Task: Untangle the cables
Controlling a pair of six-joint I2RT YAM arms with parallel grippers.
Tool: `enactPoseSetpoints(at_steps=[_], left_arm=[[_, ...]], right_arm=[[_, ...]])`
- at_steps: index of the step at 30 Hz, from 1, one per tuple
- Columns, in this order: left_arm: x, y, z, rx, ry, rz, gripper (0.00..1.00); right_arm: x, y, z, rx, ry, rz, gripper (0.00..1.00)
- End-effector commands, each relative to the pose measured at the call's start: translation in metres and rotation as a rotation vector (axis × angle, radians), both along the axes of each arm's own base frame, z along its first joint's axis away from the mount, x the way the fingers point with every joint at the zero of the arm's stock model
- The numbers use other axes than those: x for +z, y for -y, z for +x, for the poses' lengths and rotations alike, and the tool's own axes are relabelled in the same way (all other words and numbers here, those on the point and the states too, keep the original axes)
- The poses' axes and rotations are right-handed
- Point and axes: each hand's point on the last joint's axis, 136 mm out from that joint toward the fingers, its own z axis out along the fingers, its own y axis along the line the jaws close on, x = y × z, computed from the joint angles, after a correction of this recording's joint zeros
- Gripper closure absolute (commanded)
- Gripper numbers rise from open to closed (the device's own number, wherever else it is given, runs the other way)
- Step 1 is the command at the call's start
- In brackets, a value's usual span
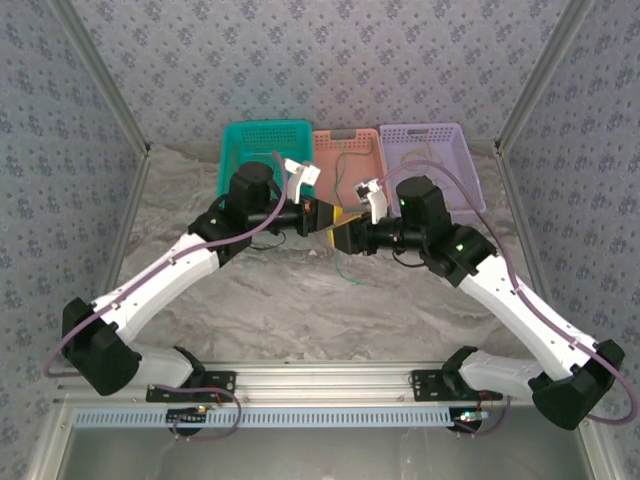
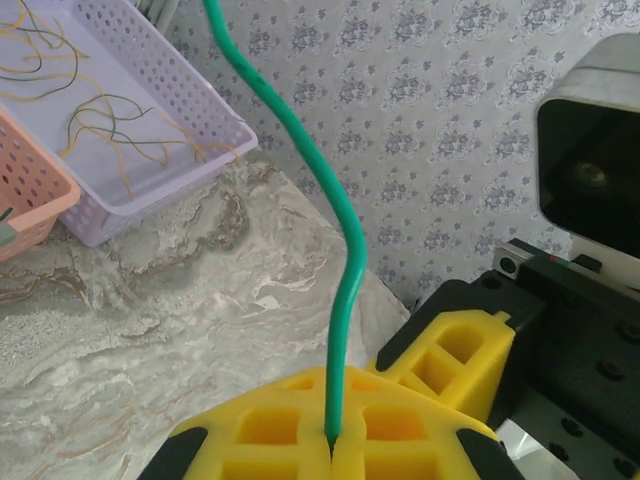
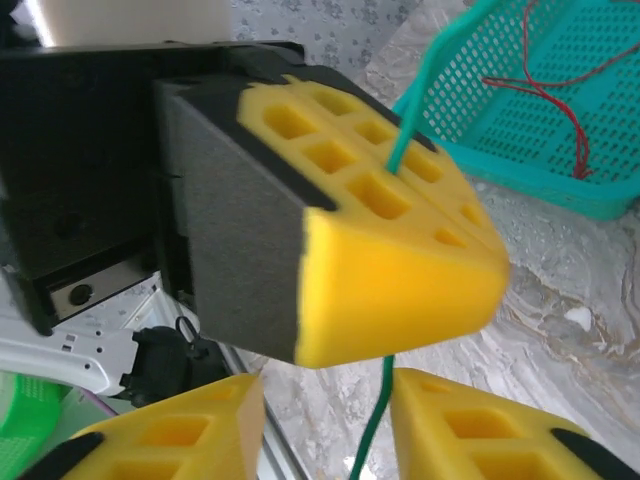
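The left gripper (image 2: 330, 440) has its yellow foam pads pressed tight together on a thin green flexible cable (image 2: 345, 230), which rises from the seam between them and curves up out of the wrist view. The two arms meet above the middle of the grey marbled worktop (image 1: 300, 300), with the cable's lower end dangling just below them.

The right gripper (image 3: 325, 420) faces the left one at about the same height with its jaws parted. The green cable hangs through the gap close to one pad; whether it touches that pad is hard to tell.

Three perforated plastic baskets stand side by side along the far edge. The teal basket (image 1: 232, 150) holds a thin red cable (image 3: 545, 95). The salmon basket (image 1: 345, 135) is in the middle. The lavender basket (image 1: 460, 150) holds loose yellow and dark green wires (image 2: 110, 140).
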Motion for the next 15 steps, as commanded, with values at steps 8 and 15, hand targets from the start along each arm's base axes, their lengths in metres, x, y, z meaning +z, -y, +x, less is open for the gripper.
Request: enactPoseSetpoints(at_steps=[8, 15], left_arm=[[0.021, 0.007, -0.005, -0.029, 0.05, -0.04, 1.0], [0.023, -0.007, 0.006, 0.091, 0.053, -0.005, 0.51]], right_arm=[[-0.007, 0.0, 0.008, -0.02, -0.016, 0.019, 0.86], [-0.014, 0.006, 0.012, -0.063, -0.025, 0.006, 1.0]])
